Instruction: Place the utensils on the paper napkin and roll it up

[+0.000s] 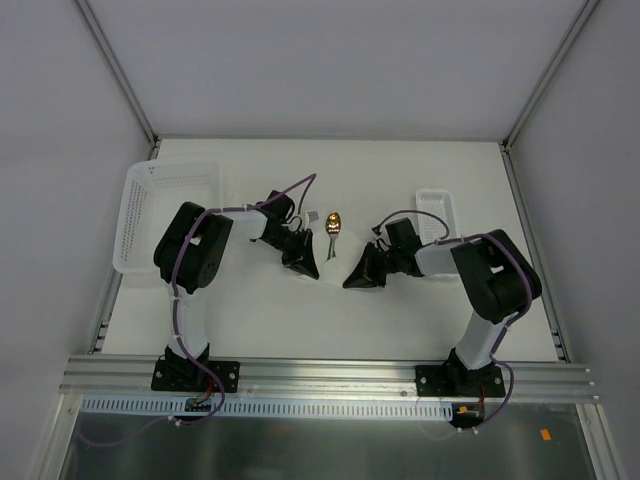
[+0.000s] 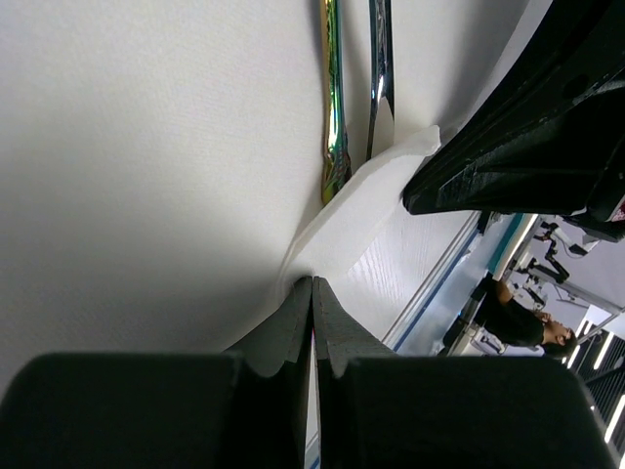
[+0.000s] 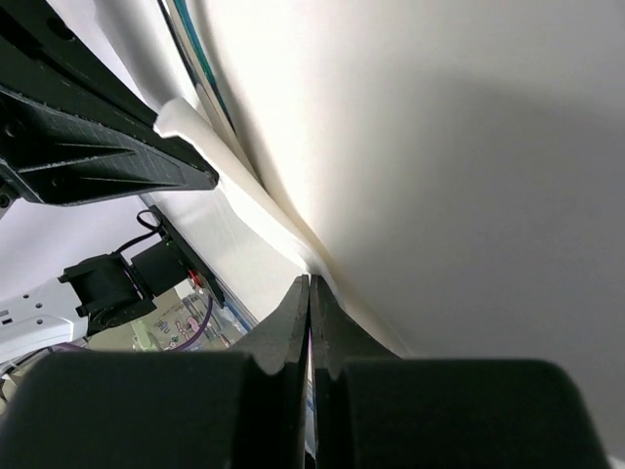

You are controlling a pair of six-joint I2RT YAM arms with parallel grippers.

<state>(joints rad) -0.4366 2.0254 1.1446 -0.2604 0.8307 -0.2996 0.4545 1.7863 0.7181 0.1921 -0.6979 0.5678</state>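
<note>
Paper napkin [image 2: 363, 207] sits pinched in our left gripper [image 2: 312, 293] and right gripper [image 3: 309, 290] — next we should roll evenly over the utensils [image 2: 335, 117].

Little room lies between the left pincer [image 1: 303, 265] and right pincer [image 1: 358, 275]: the raised edge of the paper napkin [image 2: 361, 210], nipped in both, spans it, with the spoon [image 1: 335, 222] just beyond. A large perforated basket [image 1: 165, 215] stands outward of the left pincer, a small basket [image 1: 437, 212] beyond the right. Nearer desk [image 1: 300, 320] is open.
</note>
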